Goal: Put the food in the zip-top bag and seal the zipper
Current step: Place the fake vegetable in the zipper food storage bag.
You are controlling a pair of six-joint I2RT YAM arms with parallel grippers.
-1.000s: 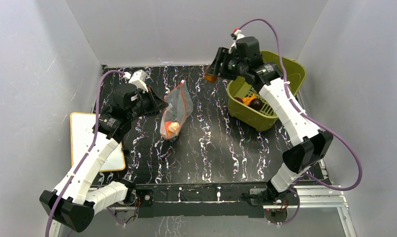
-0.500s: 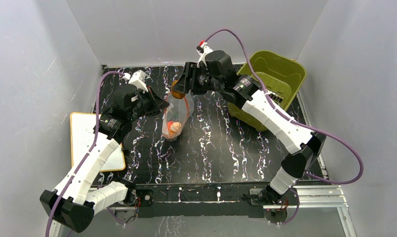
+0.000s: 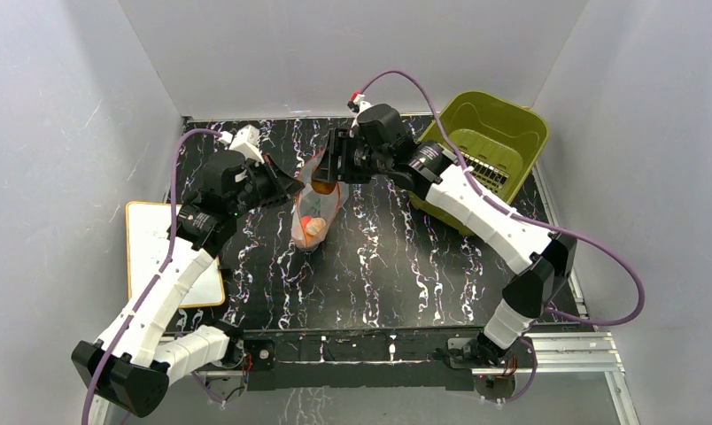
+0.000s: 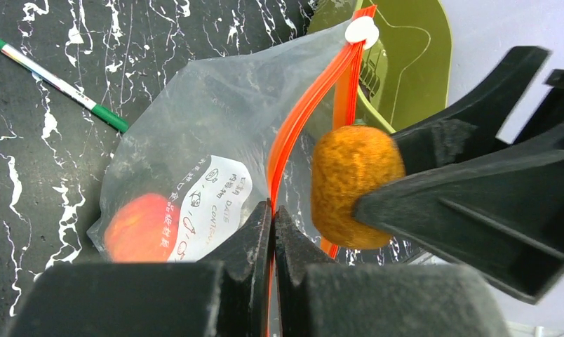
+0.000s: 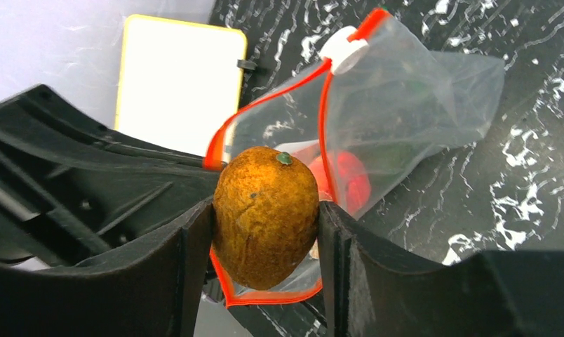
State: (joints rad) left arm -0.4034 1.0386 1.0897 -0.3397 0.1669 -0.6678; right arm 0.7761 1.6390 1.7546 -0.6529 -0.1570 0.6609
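Note:
The clear zip-top bag (image 3: pixel 315 202) lies on the black table with its mouth held up. My left gripper (image 4: pixel 273 210) is shut on one lip of the bag's red-orange zipper (image 4: pixel 344 70), and the mouth gapes. An orange-pink peach piece (image 4: pixel 142 226) lies inside at the bag's bottom. My right gripper (image 5: pixel 266 217) is opening around an orange, fuzzy piece of food (image 5: pixel 266 210) right at the open mouth, over the zipper (image 5: pixel 272 300). From above, the orange food (image 3: pixel 324 185) sits at the bag's top edge, next to my left gripper (image 3: pixel 292 184).
An olive-green basket (image 3: pixel 534 119) stands at the back right, partly behind the right arm. A white pen with a green cap (image 4: pixel 62 88) lies on the table beyond the bag. A white board with a yellow edge (image 3: pixel 158 252) lies at the table's left side.
My right arm moved a little left and toward the front, carrying the orange food to the bag's mouth. The left gripper and the bag stayed put.

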